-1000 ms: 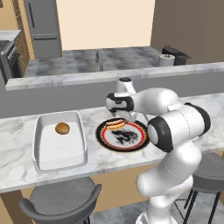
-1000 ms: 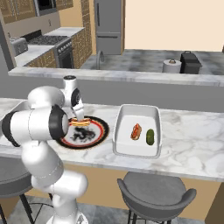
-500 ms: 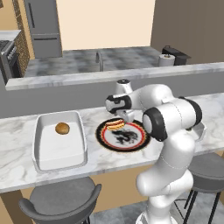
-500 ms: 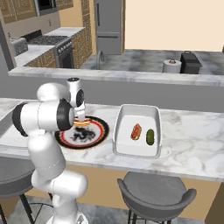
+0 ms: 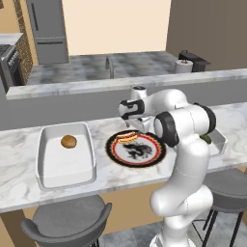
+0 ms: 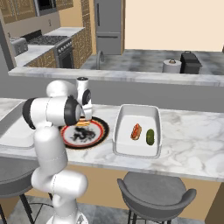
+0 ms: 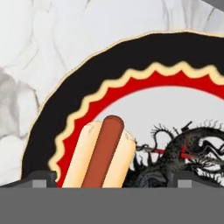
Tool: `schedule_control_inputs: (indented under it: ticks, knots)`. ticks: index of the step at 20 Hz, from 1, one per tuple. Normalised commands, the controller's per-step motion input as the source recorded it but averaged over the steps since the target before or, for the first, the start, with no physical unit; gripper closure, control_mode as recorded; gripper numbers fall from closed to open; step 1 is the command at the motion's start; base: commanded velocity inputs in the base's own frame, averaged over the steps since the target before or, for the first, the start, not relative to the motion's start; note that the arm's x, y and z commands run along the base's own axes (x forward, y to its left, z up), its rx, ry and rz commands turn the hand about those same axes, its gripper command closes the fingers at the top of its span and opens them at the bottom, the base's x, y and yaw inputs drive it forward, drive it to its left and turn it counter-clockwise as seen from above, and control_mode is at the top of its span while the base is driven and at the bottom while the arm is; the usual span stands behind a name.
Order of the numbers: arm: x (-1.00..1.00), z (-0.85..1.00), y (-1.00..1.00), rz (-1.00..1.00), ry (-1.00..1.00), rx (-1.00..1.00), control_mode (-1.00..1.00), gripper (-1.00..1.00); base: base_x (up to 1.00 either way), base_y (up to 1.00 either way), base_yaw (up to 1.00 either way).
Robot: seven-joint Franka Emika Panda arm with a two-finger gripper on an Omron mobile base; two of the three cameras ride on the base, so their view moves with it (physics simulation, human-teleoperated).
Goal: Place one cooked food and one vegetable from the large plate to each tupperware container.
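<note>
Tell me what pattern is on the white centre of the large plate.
A black dragon drawing with small red touches on the large plate, clearest in the hand view.

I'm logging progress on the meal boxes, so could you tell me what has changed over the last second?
The gripper has come down closer to the hot dog on the large plate, with nothing grasped. The foods in both tupperware containers stayed put.

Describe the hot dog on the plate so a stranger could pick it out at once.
On the marble counter, between two white containers, lies the large plate with a black rim. The hot dog lies on its far edge, below the gripper. Unlike the round bun in the left container, it is long.
</note>
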Motion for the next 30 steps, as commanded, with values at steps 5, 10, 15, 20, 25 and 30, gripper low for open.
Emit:
schedule_control_inputs:
  ticks: [5,10,15,20,25,30]
  knots:
    - [-0.02,-0.32,0.04,0.00,0.03,0.00,-1.00,-1.00,0.00,0.00,0.00]
    - [0.04,-0.19,0.15,-0.05,0.00,0.00,-1.00,-1.00,0.00,0.00,0.00]
    - [0.21,0.00,0.00,-0.01,0.00,0.00,-1.00,-1.00,0.00,0.00,0.00]
    - [0.00,-0.12,0.00,0.00,0.00,0.00,-1.00,-1.00,0.00,0.00,0.00]
    - [0.00,-0.20,0.01,0.00,0.00,0.00,-1.00,-1.00,0.00,0.00,0.00]
    - [0.00,-0.17,0.00,0.00,0.00,0.00,-1.00,-1.00,0.00,0.00,0.00]
